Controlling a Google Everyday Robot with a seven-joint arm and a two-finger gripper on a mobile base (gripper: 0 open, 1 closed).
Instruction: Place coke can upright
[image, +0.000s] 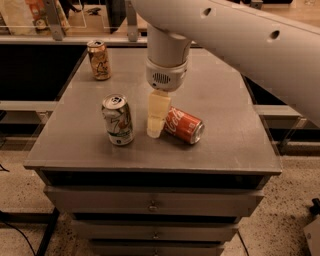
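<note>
we see a grey metal-topped drawer cabinet (225, 100) carrying three cans. a red coke can (184, 126) lies on its side near the middle. a white-and-green can (118, 120) stands upright nearby, and a gold-tan can (99, 60) stands at the far corner. the gripper (155, 131) hangs between the two nearer cans, just beside the coke can.

Red coke can (184, 125) with white curly writing and a silver end, on a plain grey desk (225, 145). Pale cream claw (154, 131) right beside it, under a white arm (225, 35) with small dark holes. White can (118, 120) with green marks and a silver top; gold-tan can (99, 60) with dark marks.
</note>
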